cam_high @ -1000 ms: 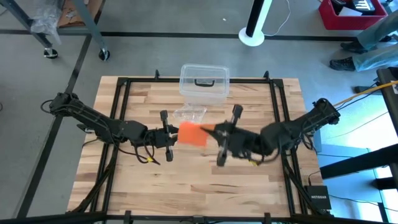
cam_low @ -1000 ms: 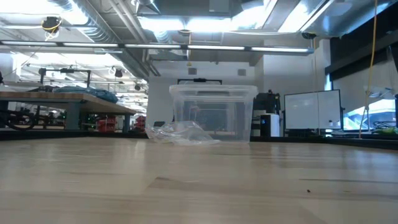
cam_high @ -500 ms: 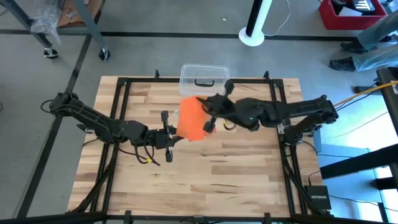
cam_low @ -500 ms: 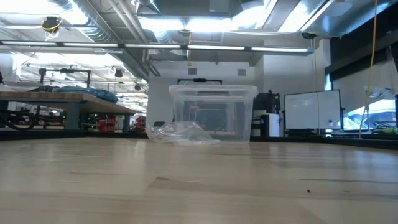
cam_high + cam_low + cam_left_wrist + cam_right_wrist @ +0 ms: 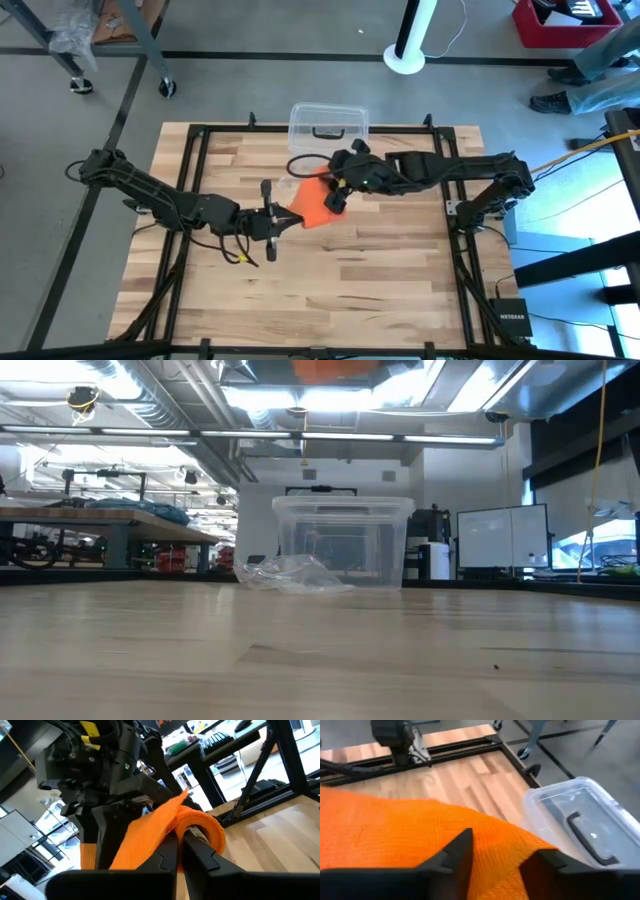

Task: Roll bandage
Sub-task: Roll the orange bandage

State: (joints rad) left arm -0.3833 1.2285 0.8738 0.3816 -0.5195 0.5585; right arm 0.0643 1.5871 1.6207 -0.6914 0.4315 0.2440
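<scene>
The orange bandage [image 5: 308, 205] hangs in the air above the table's middle, between my two grippers. My left gripper [image 5: 283, 222] comes in from the table's left and is shut on it; in the left wrist view the bandage [image 5: 150, 830] curls over the fingers. My right gripper [image 5: 335, 195] hovers at the bandage's far right side. Its fingers are apart, with orange fabric [image 5: 395, 830] spread under and between them. In the low view only a bit of the bandage [image 5: 335, 368] shows at the top edge. My left gripper pinches the bandage between its two fingers [image 5: 167, 855], coming in level from the table's left. A fold of the fabric [image 5: 205, 827] loops over the fingertips and runs up toward the other gripper. The bandage is clear of the table. My right gripper: whether its spread fingers touch the fabric, I cannot tell.
A clear plastic box [image 5: 328, 130] with a dark handle stands at the table's far edge, just beyond my right gripper. A crumpled clear plastic piece [image 5: 290, 575] lies in front of it. A black frame [image 5: 445, 190] runs around the tabletop.
My right gripper has swung from the right of the bandage down and toward the table's far edge and left, carrying the bandage's free end over my left gripper. The bandage has gone from a short flat strip to a raised fold. My left gripper has kept its place.
</scene>
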